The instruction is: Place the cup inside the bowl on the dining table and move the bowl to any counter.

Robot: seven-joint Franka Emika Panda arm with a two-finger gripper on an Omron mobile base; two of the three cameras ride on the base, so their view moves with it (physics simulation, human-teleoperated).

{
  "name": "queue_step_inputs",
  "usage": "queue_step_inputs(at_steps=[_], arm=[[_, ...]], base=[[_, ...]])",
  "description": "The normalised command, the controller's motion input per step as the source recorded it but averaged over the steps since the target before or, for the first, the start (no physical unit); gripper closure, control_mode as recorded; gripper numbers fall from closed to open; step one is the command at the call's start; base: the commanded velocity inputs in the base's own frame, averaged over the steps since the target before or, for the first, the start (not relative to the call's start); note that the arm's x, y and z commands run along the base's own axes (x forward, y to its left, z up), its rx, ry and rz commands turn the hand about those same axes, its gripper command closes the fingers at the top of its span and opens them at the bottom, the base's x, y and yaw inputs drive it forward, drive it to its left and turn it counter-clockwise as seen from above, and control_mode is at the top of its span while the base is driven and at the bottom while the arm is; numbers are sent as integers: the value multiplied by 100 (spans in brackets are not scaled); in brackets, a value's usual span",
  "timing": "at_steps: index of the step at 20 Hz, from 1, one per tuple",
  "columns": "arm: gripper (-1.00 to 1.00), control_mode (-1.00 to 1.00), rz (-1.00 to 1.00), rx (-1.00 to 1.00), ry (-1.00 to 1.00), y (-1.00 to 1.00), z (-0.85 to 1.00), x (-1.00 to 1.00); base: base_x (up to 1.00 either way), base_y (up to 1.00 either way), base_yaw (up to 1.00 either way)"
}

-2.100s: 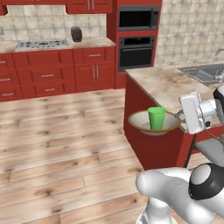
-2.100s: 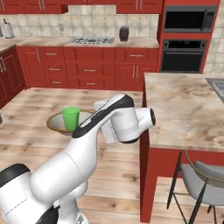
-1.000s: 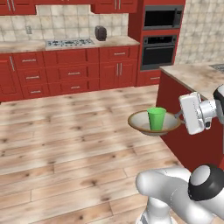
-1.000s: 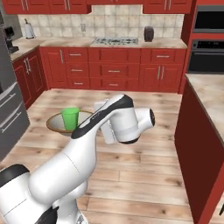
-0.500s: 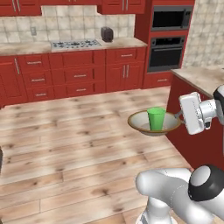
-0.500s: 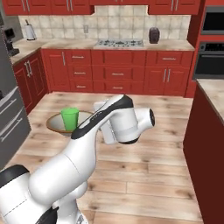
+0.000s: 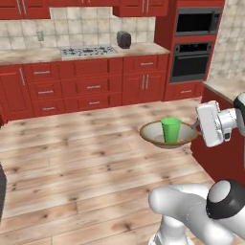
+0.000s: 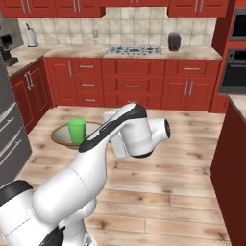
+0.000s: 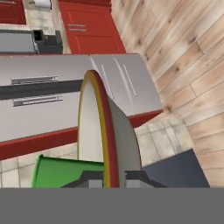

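Note:
The bowl (image 7: 149,130), beige-grey with a brown-gold rim, hangs level in mid-air over the wooden floor. The green cup (image 7: 171,129) stands upright inside it. My gripper (image 7: 194,126) is shut on the bowl's right rim. From the right base, the bowl (image 8: 60,136) with the cup (image 8: 77,130) sits left of my hand (image 8: 117,137). In the hand view the bowl's rim (image 9: 92,122) runs edge-on between my fingertips (image 9: 90,180), with the cup (image 9: 65,172) to the left. The dining table (image 7: 224,87) stands at the right edge. The counter (image 7: 33,56) runs along the back wall.
Red drawer cabinets (image 7: 91,88) sit under a cooktop (image 7: 88,50) and a dark jar (image 7: 124,39). A wall oven stack (image 7: 196,44) stands right of them. A steel fridge (image 8: 6,120) stands at the left. Open wood floor (image 7: 81,158) lies ahead.
The whole picture has shifted: the base has turned, so the island slid to the right edge and the wall counter swung into view. Bowl and cup stay held the same way.

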Motion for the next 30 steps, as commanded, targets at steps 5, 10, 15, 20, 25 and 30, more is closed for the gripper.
queue_step_inputs(at_steps=[5,10,15,20,25,30], arm=[[100,100,0,0,0,0,0,0],[100,100,0,0,0,0,0,0],[100,100,0,0,0,0,0,0],[100,100,0,0,0,0,0,0],[100,100,0,0,0,0,0,0],[100,100,0,0,0,0,0,0]], base=[[58,43,0],[56,41,0],[62,36,0],[63,33,0],[58,33,0],[51,34,0]])
